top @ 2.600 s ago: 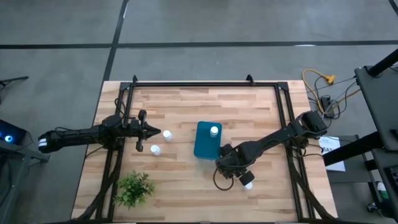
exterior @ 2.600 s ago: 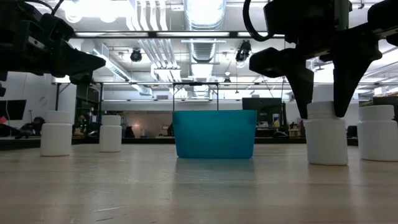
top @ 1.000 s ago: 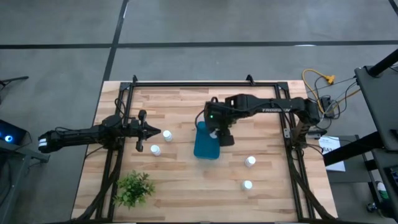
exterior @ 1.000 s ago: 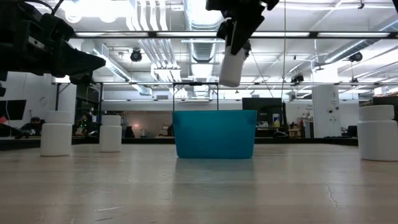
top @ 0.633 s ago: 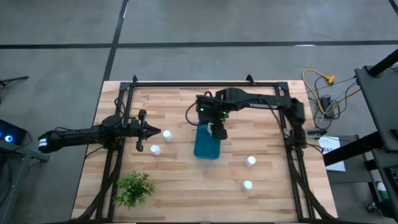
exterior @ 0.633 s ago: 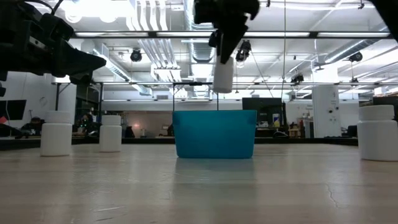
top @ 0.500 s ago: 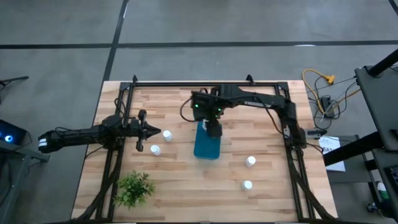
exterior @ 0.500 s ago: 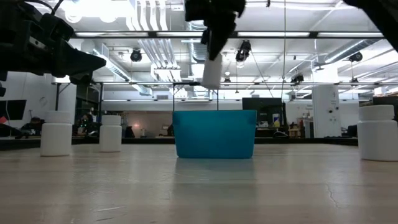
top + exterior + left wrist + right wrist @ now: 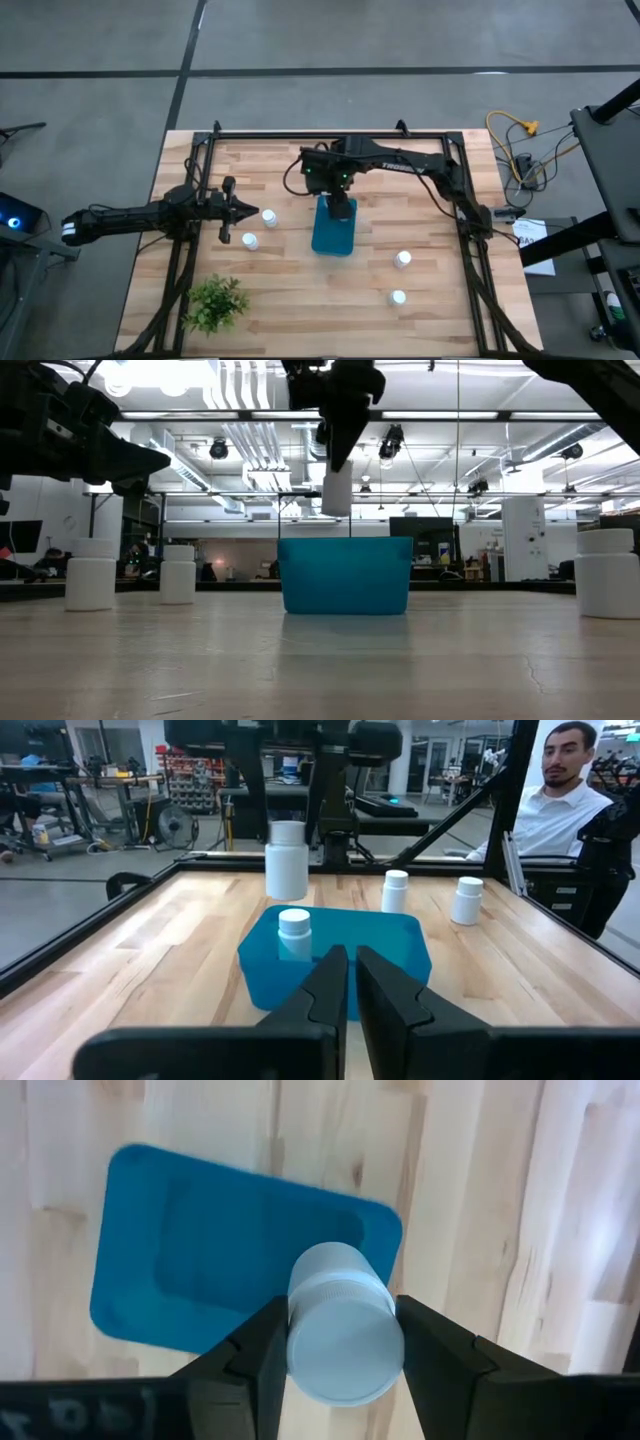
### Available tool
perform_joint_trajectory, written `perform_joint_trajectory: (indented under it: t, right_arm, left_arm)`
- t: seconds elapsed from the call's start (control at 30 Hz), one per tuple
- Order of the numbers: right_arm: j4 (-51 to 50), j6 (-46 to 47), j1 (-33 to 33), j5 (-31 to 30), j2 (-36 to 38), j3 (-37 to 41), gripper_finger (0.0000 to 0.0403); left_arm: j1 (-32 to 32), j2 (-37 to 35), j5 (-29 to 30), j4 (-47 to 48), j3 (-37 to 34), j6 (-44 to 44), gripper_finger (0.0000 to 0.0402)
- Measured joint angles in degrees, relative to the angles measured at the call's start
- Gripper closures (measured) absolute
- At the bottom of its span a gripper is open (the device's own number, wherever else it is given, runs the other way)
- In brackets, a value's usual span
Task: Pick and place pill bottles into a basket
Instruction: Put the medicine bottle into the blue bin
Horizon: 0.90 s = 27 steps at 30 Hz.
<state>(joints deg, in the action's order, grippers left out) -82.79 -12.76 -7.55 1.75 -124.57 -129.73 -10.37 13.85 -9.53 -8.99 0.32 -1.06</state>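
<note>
The right end effector (image 9: 338, 460) held a pill bottle (image 9: 337, 491) clamped between its fingers above the far end of the teal basket (image 9: 344, 574), mid-tabletop. Released off-centre, the bottle could strike the rim and tumble out. The left end effector (image 9: 347, 982), fingers nearly together and empty, waited near the tabletop's left edge.

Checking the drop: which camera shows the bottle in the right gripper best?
The right wrist view: the held bottle is seen up close, clamped by the right gripper over the basket. The low and left wrist views show it hanging above the basket; the high view hides it under the arm.
</note>
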Motion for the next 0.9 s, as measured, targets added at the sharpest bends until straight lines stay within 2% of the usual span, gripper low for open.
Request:
perform_joint_trajectory:
  t: [0.33,0.9]
  right_arm:
    - [3.5,-1.2,-0.4,0.3,0.0,1.6,0.0255]
    - [11.5,-3.4,-0.4,0.3,0.0,12.6,0.0255]
  left_arm:
    - [0.0,0.0,0.0,0.0,0.0,0.0,0.0394]
    - [0.0,0.0,0.0,0.0,0.0,0.0,0.0394]
